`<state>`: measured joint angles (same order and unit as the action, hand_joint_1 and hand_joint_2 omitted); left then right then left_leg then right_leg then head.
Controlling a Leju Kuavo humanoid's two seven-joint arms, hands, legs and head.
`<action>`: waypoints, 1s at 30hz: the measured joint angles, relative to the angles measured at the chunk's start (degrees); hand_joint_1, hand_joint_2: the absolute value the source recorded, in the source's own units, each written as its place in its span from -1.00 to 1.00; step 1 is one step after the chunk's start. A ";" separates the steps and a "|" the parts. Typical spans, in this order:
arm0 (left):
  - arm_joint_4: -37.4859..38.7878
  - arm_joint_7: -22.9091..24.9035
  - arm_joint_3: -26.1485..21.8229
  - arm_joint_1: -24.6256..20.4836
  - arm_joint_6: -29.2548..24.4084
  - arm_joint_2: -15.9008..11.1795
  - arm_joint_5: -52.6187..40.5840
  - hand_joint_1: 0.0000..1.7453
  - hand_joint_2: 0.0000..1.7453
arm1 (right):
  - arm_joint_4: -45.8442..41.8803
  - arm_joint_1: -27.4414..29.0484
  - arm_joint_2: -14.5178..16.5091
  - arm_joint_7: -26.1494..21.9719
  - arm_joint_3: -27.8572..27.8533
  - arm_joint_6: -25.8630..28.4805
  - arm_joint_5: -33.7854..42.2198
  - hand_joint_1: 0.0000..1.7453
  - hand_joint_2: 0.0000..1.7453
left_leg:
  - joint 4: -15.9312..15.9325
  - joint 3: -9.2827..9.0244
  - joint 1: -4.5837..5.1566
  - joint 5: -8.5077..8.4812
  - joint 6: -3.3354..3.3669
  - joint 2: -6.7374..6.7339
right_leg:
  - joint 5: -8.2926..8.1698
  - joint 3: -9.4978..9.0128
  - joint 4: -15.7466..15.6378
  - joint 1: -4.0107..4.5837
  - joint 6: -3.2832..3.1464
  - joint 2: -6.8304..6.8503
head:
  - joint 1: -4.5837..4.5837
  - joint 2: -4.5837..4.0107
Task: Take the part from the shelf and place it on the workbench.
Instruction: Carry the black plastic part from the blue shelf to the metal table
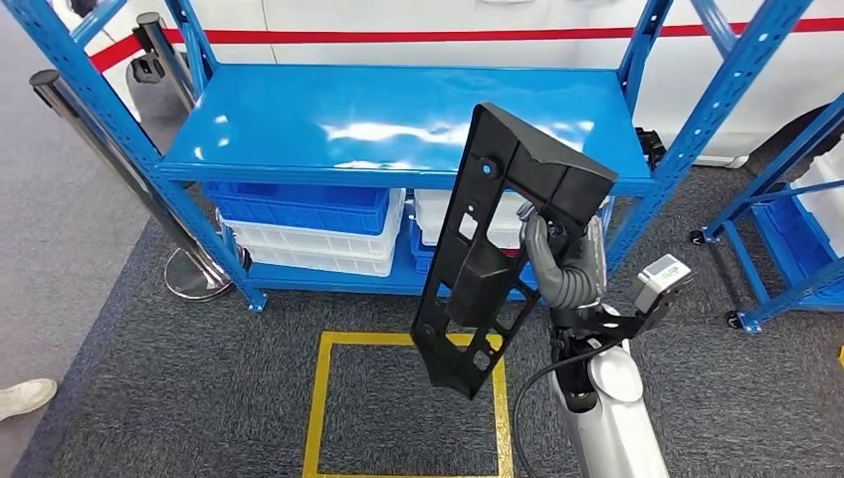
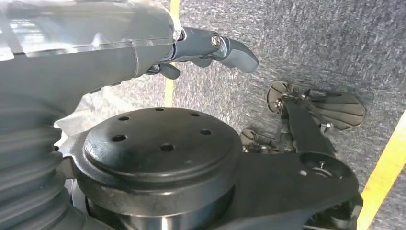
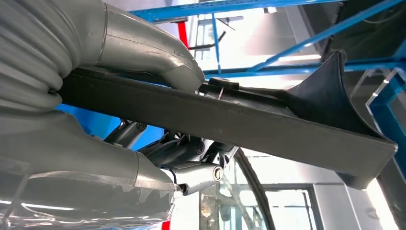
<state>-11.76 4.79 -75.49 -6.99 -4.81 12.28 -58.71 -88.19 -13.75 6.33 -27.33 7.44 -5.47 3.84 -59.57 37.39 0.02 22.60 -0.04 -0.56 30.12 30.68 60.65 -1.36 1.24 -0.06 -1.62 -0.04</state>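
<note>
Head view shows the right hand (image 1: 563,261) raised in front of the blue shelf (image 1: 398,124), holding a long black plastic part (image 1: 498,249). The part is a flat perforated panel with a wider angled head at its upper end; it hangs tilted, its upper end over the front edge of the shelf top and its lower end above the yellow square (image 1: 408,408) taped on the grey carpet (image 1: 149,398). The grey fingers wrap the part's right edge near its upper half. Below the shelf top, blue and white bins (image 1: 309,229) sit stacked on the lower level. A second blue rack (image 1: 786,199) stands to the right, and a white shoe (image 1: 25,396) shows at the left edge.

From the right wrist view, the thick grey thumb (image 3: 153,52) presses on one side of the part's edge (image 3: 230,122), with the darker fingers (image 3: 182,153) closed against the other side.

From the left wrist view, the left hand (image 2: 210,50) hangs over the carpet (image 2: 325,43) with nothing in it, its thumb extended and the fingers loosely curled and apart.
</note>
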 joint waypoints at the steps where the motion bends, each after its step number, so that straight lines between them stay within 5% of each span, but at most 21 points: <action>1: 0.00 0.29 0.08 0.14 0.00 -0.01 -0.21 -1.00 1.00 | -0.41 1.01 -0.03 -0.01 -0.02 0.20 0.02 1.00 1.00 | 0.00 0.15 -0.06 -0.42 -0.35 0.02 | -0.17 0.27 -0.20 0.09 -0.65 -0.02 | -0.04 0.00; 3: 0.00 0.85 0.25 0.44 0.00 -0.03 -0.56 -1.00 1.00 | -0.98 2.70 -0.09 0.03 -0.05 0.45 -0.03 1.00 1.00 | -0.60 0.77 -0.30 0.47 -1.08 0.07 | -1.18 1.12 -0.35 0.11 -1.81 0.11 | -0.06 0.00; 7: 0.00 1.97 0.48 0.40 0.00 -0.06 -0.92 -1.00 1.00 | -1.84 4.73 -0.16 0.05 -0.07 0.52 -0.15 1.00 1.00 | -11.79 3.62 -0.57 10.31 -1.96 0.10 | -3.52 3.83 -0.40 0.20 -2.93 0.20 | -0.24 0.00; 8: 0.00 2.29 0.50 0.34 -0.05 -0.07 -0.94 -1.00 1.00 | -1.91 5.16 -0.18 0.07 -0.07 0.52 -0.16 1.00 1.00 | -14.79 3.77 -0.58 11.42 -1.99 0.11 | -4.11 4.62 -0.36 0.30 -2.96 0.22 | -0.23 0.00; 10: 0.00 2.63 0.50 0.31 -0.38 -0.07 -0.90 -1.00 1.00 | -1.92 5.95 -0.23 0.09 -0.08 0.42 -0.13 1.00 1.00 | -15.58 1.54 -0.56 9.93 -1.69 0.15 | -5.28 6.16 -0.30 0.51 -2.93 0.24 | -0.25 0.00; 12: -0.01 2.21 0.49 0.38 -1.10 -0.10 -0.61 -1.00 1.00 | -1.76 6.32 -0.26 -0.14 -0.08 -0.05 0.27 1.00 1.00 | -9.29 -4.03 -0.37 7.26 -0.90 0.20 | -6.42 7.38 -0.27 0.67 -2.79 0.18 | -0.25 0.00; 14: -0.02 1.06 0.48 0.44 -1.86 -0.17 0.03 -1.00 1.00 | -1.37 6.30 -0.32 -0.81 -0.08 -0.76 0.96 1.00 1.00 | -0.89 -9.66 0.06 7.69 -0.12 0.24 | -7.52 7.88 -0.48 0.64 -2.25 0.19 | -0.22 0.00; 16: -0.02 0.16 0.47 0.44 -2.20 -0.22 0.53 -1.00 1.00 | -0.87 6.26 -0.38 -1.47 -0.09 -1.25 1.39 1.00 1.00 | 3.01 -11.51 0.51 8.30 0.41 0.31 | -8.82 7.89 -1.17 0.39 -1.44 0.32 | -0.31 0.00; 18: -0.01 -0.13 0.45 0.49 -2.28 -0.22 0.77 -1.00 1.00 | -0.45 6.26 -0.46 -1.75 -0.10 -1.45 1.56 1.00 1.00 | 3.97 -10.92 0.33 6.66 0.98 0.21 | -9.20 8.11 -1.66 0.33 -0.72 0.33 | -0.39 -0.01; 19: 0.00 -0.17 0.44 0.51 -2.31 -0.22 0.87 -1.00 1.00 | -0.27 6.24 -0.51 -1.82 -0.11 -1.50 1.63 1.00 1.00 | 4.48 -10.53 0.20 5.78 1.34 0.09 | -7.92 8.53 -0.91 0.39 -0.47 0.27 | -0.36 -0.01; 22: 0.00 -0.18 0.44 0.59 -2.38 -0.22 0.98 -1.00 1.00 | 0.23 6.21 -0.68 -1.87 -0.13 -1.59 1.76 1.00 1.00 | 4.52 -8.20 0.22 3.57 1.99 -0.15 | -0.06 10.92 7.61 0.41 -0.03 0.17 | -0.27 -0.01; 23: 0.00 -0.18 0.44 0.62 -2.39 -0.22 1.01 -1.00 1.00 | 0.43 6.25 -0.75 -1.87 -0.14 -1.59 1.77 1.00 1.00 | 4.24 -7.22 0.27 3.03 1.98 -0.15 | 1.38 11.52 10.99 0.40 0.11 0.17 | -0.28 -0.01; 25: 0.00 -0.29 0.44 0.65 -2.38 -0.22 1.07 -1.00 1.00 | 0.83 6.27 -0.87 -1.91 -0.14 -1.64 1.82 1.00 1.00 | 3.46 -5.16 0.31 2.12 1.86 -0.15 | 0.44 10.68 13.58 0.38 0.28 0.18 | -0.27 -0.01; 27: 0.00 -0.64 0.44 0.66 -2.26 -0.21 1.16 -1.00 1.00 | 1.16 6.08 -0.92 -2.03 -0.14 -1.79 2.01 1.00 1.00 | 2.41 -3.28 0.29 1.49 1.58 -0.13 | -2.13 6.25 8.50 0.29 0.18 0.18 | -0.27 -0.01; 30: -0.01 -1.23 0.44 0.57 -1.76 -0.25 1.18 -1.00 1.00 | 1.49 5.34 -0.92 -2.56 -0.14 -1.90 2.39 1.00 1.00 | 1.29 -1.55 0.42 0.64 0.84 -0.13 | -1.30 0.47 -0.62 0.63 -0.57 0.07 | -0.29 -0.01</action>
<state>-11.76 3.56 -75.06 -6.42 -6.57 12.03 -57.53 -86.70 -8.41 5.41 -29.89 7.30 -7.37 6.23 -58.28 35.84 0.44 23.24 0.80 -0.69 28.82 31.15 60.03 -0.73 0.67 0.01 -1.91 -0.05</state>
